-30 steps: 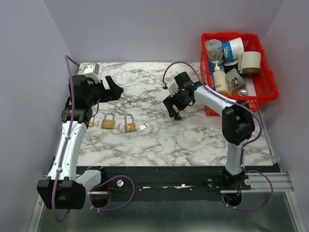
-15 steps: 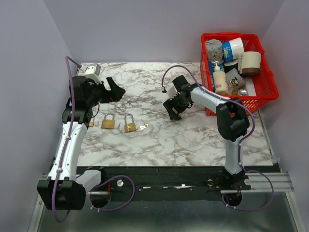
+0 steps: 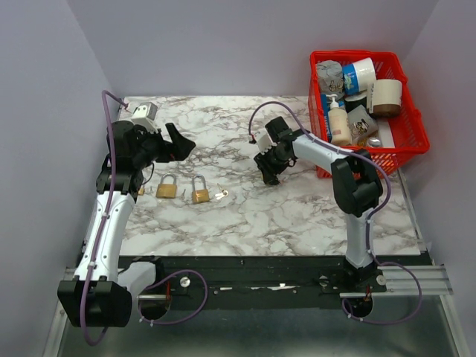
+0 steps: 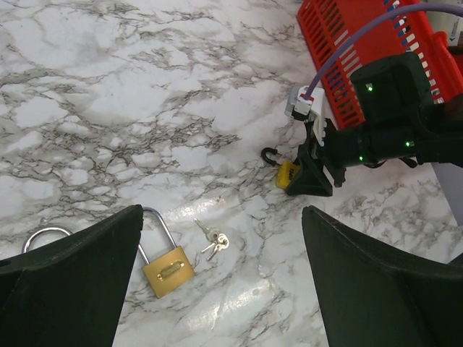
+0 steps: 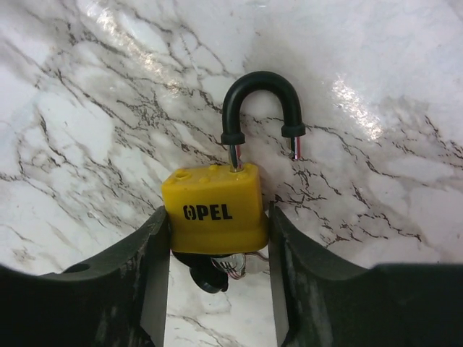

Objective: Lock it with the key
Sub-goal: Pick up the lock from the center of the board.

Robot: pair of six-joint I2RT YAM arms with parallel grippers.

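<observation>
The yellow padlock point(image 5: 217, 210) is showing one word, "OPEL", in black capitals across the front of its body. The brass padlock point(image 4: 168, 271) is carrying a stamped mark on its face, too small to read. The bottle point(image 3: 339, 123) and tub point(image 3: 359, 74) in the red basket point(image 3: 413, 137) are wearing labels, all too blurred to read.

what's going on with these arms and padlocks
The right gripper has its jaws against both sides of a yellow padlock lying on the marble table. Its black shackle is open and a key sits in its base. The left gripper hangs open near two brass padlocks and loose keys, touching none.
</observation>
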